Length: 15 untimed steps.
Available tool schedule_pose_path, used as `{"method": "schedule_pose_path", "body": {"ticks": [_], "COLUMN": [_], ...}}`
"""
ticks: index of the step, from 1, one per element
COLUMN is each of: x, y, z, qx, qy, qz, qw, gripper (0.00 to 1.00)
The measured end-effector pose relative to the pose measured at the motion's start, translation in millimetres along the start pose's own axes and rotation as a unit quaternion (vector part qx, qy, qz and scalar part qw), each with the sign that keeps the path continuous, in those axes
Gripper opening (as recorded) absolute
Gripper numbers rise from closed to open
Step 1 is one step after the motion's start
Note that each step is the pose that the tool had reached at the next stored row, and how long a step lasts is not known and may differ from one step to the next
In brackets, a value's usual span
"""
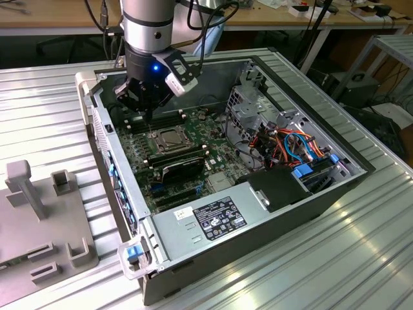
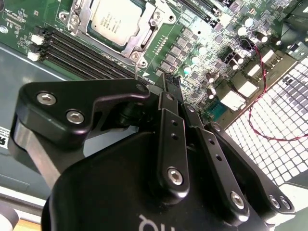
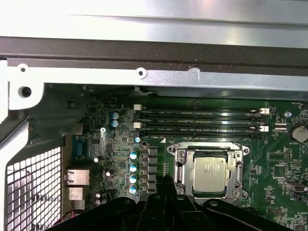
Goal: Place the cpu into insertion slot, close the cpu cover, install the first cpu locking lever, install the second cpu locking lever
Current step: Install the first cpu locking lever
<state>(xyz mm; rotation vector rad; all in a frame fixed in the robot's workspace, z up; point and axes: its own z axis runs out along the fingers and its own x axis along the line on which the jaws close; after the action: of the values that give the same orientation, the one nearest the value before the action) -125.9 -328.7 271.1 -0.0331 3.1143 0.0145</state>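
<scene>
Ribbed metal table (image 1: 51, 110) carrying an open computer case (image 1: 271, 248), workbenches (image 1: 58, 16) running behind, grey fixture (image 1: 39, 213) lying at the exterior view's left, black memory slots (image 3: 202, 120) running beside the silver chip (image 3: 210, 172), chip sitting flat inside its metal frame (image 3: 180, 163) on the green board (image 3: 274, 159), gripper (image 2: 172, 83) hanging just beside it, fingers (image 2: 173, 125) pressing together.

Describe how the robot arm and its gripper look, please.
The arm is a round silver-grey tube with a black wrist part, a small blue light and black cables beside it. The gripper is matte black, with flat bars joined by silver screws.
</scene>
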Motion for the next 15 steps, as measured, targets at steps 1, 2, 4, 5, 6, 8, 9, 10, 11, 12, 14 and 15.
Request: {"method": "schedule_pose_path", "body": {"ticks": [1,2,4,5,6,8,9,10,11,12,14,15], "x": [0.1,0.1,0.3,0.6,0.7,0.8,0.8,0.8,0.8,0.8,0.8,0.8], "y": [0.0,0.0,0.1,0.1,0.1,0.1,0.1,0.1,0.1,0.1,0.1,0.1], "z": [0.1,0.1,0.2,0.2,0.1,0.1,0.1,0.1,0.1,0.1,0.2,0.4], "qx": [0.0,0.0,-0.0001,-0.0001,0.0,0.0,0.0,0.0,-0.0001,-0.0002,-0.0002,-0.0002], "qy": [0.0,0.0,-0.0001,-0.0001,-0.0001,0.0,0.0,0.0,0.0,0.0,0.0,0.0], "qz": [0.0,0.0,0.0,0.0,0.0,0.0,0.0,0.0,0.0,0.0,0.0,0.0], "qw": [1.0,1.0,1.0,1.0,1.0,1.0,1.0,1.0,1.0,1.0,1.0,1.0], "gripper": [0.11,0.11,0.11,0.11,0.11,0.11,0.11,0.11,0.11,0.11,0.11,0.11]}}
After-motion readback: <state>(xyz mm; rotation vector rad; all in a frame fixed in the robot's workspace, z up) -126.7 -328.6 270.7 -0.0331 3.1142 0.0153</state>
